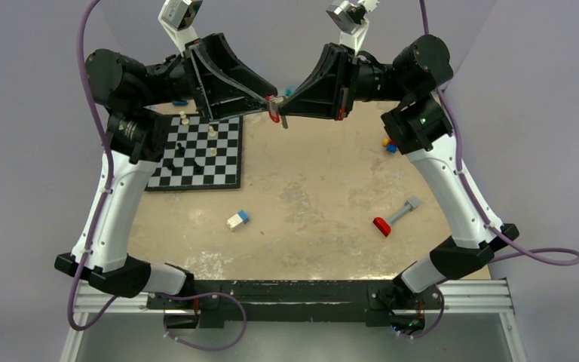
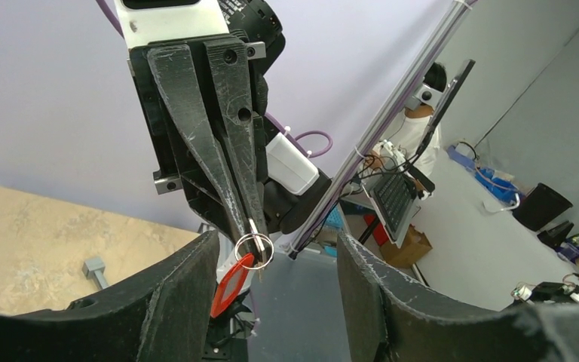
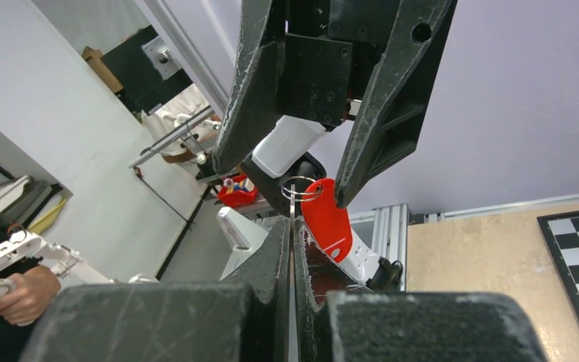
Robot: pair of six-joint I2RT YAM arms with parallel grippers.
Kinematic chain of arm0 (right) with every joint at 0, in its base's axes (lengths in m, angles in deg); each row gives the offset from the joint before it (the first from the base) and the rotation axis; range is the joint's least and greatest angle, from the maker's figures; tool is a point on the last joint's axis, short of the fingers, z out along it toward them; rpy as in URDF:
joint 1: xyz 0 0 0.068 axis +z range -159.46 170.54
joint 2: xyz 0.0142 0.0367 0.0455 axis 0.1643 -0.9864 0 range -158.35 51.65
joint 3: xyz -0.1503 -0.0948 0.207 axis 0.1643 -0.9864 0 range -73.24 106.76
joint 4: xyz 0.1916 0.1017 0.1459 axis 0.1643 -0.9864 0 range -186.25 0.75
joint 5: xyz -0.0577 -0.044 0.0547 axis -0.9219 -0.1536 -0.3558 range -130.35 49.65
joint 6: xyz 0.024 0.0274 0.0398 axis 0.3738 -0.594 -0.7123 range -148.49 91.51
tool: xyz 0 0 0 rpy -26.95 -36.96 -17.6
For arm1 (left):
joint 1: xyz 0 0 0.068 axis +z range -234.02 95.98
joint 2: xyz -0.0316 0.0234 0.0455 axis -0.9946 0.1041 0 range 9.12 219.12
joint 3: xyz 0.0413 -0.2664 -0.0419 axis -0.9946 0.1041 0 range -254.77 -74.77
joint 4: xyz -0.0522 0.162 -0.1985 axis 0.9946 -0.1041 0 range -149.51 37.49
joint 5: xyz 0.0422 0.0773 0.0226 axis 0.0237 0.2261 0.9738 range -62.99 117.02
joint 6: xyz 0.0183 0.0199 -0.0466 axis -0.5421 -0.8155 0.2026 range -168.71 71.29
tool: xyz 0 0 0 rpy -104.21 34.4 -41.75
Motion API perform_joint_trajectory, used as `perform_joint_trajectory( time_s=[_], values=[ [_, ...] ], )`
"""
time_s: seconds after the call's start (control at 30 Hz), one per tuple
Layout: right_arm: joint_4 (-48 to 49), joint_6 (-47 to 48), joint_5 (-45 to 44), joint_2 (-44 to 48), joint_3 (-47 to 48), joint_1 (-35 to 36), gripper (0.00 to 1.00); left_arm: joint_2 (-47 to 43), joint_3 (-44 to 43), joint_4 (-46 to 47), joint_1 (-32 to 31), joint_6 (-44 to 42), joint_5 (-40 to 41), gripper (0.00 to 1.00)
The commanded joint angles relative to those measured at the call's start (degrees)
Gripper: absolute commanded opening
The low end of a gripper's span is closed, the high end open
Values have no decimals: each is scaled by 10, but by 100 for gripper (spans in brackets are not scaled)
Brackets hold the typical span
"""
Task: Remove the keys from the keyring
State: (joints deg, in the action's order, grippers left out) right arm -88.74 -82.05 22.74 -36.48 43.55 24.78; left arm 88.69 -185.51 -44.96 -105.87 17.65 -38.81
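Note:
Both arms are raised above the table's far side, gripper tips meeting. My right gripper [image 3: 292, 226] is shut on the thin blade of a silver key [image 3: 292, 207]. The wire keyring [image 3: 301, 188] sits at that key's top, and a red-headed key [image 3: 328, 219] hangs from it. In the left wrist view the keyring [image 2: 254, 249] and the red-headed key [image 2: 230, 286] hang below the right gripper's shut fingers [image 2: 226, 166]. My left gripper [image 2: 275, 249] is open, its fingers on either side of the ring without touching it. From above, the red-headed key [image 1: 274, 109] shows between the two tips.
A chessboard [image 1: 200, 154] with several pieces lies at the back left. A blue and white block [image 1: 237, 219] sits mid-table. A red and grey piece [image 1: 396, 216] lies to the right, and small coloured blocks [image 1: 388, 143] lie near the right arm.

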Motion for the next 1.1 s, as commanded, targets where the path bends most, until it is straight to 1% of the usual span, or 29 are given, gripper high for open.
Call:
perform_joint_trajectory(
  time_s=[0.0, 0.2, 0.47, 0.8, 0.9, 1.07],
  values=[
    [6, -3, -13, 6, 16, 5, 0, -11, 0, -7, -9, -18, -4, 61],
    [5, -1, -17, 6, 16, 6, 0, -13, -2, -16, -11, -23, -3, 57],
    [5, 3, -22, 8, 12, 8, 0, -19, -4, -30, -12, -33, -1, 47],
    [-2, 9, -26, 13, 6, 11, 0, -22, -4, -44, -12, -40, 3, 37],
    [-4, 14, -27, 15, 6, 12, 0, -22, -4, -47, -12, -42, 4, 32],
    [-17, 18, -30, 16, 6, 12, 0, -24, -5, -50, -12, -43, 6, 30]
  ],
)
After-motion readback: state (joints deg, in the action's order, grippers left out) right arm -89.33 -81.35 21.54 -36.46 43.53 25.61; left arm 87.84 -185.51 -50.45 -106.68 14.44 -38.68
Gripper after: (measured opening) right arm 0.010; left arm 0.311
